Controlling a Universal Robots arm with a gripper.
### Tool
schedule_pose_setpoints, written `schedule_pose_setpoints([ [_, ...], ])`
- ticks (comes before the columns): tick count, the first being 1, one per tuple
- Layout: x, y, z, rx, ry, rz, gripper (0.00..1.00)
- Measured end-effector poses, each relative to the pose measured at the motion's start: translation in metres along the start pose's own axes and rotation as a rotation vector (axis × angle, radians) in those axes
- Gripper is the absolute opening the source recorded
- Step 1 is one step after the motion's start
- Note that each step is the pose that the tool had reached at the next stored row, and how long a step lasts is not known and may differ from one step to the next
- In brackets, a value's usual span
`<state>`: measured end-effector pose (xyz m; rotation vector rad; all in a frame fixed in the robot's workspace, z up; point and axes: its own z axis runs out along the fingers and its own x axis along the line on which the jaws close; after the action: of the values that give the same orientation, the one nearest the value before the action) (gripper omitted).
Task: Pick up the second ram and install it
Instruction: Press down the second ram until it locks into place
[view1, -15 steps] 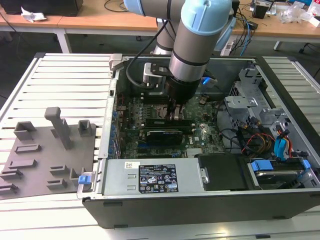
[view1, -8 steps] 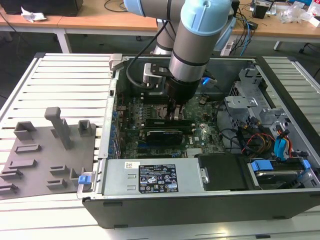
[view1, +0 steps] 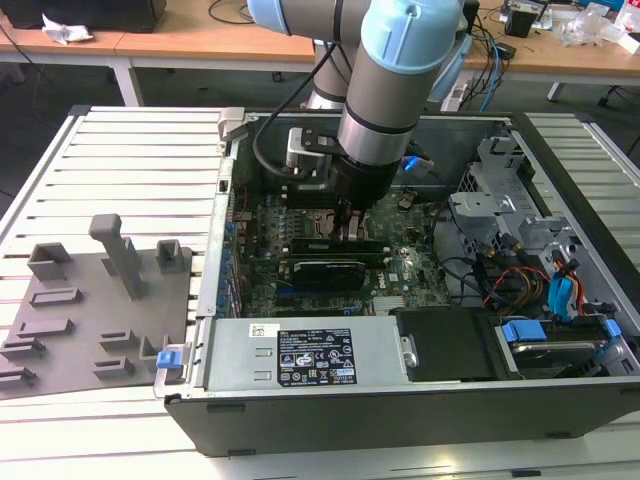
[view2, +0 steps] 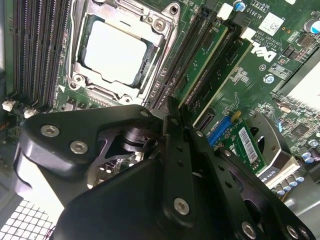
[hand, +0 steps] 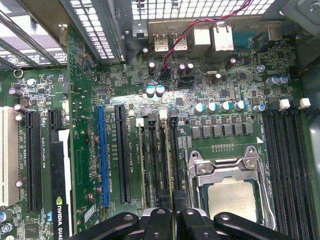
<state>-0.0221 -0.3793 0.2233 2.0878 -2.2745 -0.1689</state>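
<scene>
My gripper (view1: 352, 228) reaches down into the open computer case (view1: 560, 160), over the memory slots beside the processor socket. In both wrist views the black fingers stand close together on the top edge of a green ram stick (view2: 204, 56) that stands upright in the second slot from the socket; this is the second ram (hand: 168, 165). The gripper (view2: 177, 110) holds it near its middle. A further green stick (view2: 227, 70) sits in a neighbouring slot, parallel to it. The gripper (hand: 175, 214) hides the stick's near end.
The processor socket (hand: 232, 195) lies near the gripped stick. Several bare black memory slots (hand: 285, 150) run on its other side. A graphics card (view1: 322, 270), the power supply (view1: 300, 355) and a drive cage with cables (view1: 540, 280) crowd the case. A grey fixture tray (view1: 90, 300) lies outside.
</scene>
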Motion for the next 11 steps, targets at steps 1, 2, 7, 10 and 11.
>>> schedule_pose_setpoints([
  [1,0.0,0.0,0.0,-0.0001,0.0,0.0,0.14],
  [2,0.0,-0.0001,0.0,-0.0001,0.0001,-0.001,0.14],
  [7,0.0001,-0.0006,-0.0011,-0.0002,0.0001,-0.001,0.14],
  [10,0.0004,-0.0014,-0.001,-0.0012,0.0002,-0.001,0.14],
  [11,0.0004,-0.0016,-0.001,-0.0014,0.0003,-0.001,0.14],
])
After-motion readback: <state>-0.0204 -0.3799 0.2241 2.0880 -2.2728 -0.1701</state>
